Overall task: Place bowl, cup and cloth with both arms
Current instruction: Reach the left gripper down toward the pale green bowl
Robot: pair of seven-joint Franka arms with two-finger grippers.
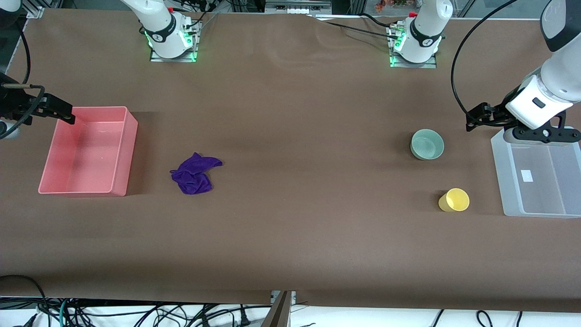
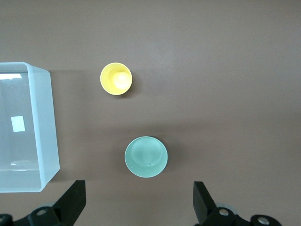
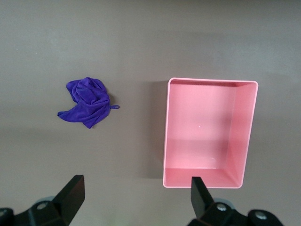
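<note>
The mint-green bowl (image 1: 427,144) stands on the brown table toward the left arm's end; it also shows in the left wrist view (image 2: 146,156). The yellow cup (image 1: 454,200) stands upright nearer the front camera than the bowl, and shows in the left wrist view (image 2: 116,78). The purple cloth (image 1: 195,173) lies crumpled beside the pink bin, and shows in the right wrist view (image 3: 88,101). My left gripper (image 1: 474,120) hangs open and empty over the table between the bowl and the clear bin (image 2: 139,200). My right gripper (image 1: 66,113) hangs open and empty over the pink bin's corner (image 3: 136,195).
An empty pink bin (image 1: 129,150) stands at the right arm's end of the table, also in the right wrist view (image 3: 207,181). An empty clear plastic bin (image 1: 499,177) stands at the left arm's end, also in the left wrist view (image 2: 47,127). Both arm bases stand farthest from the front camera.
</note>
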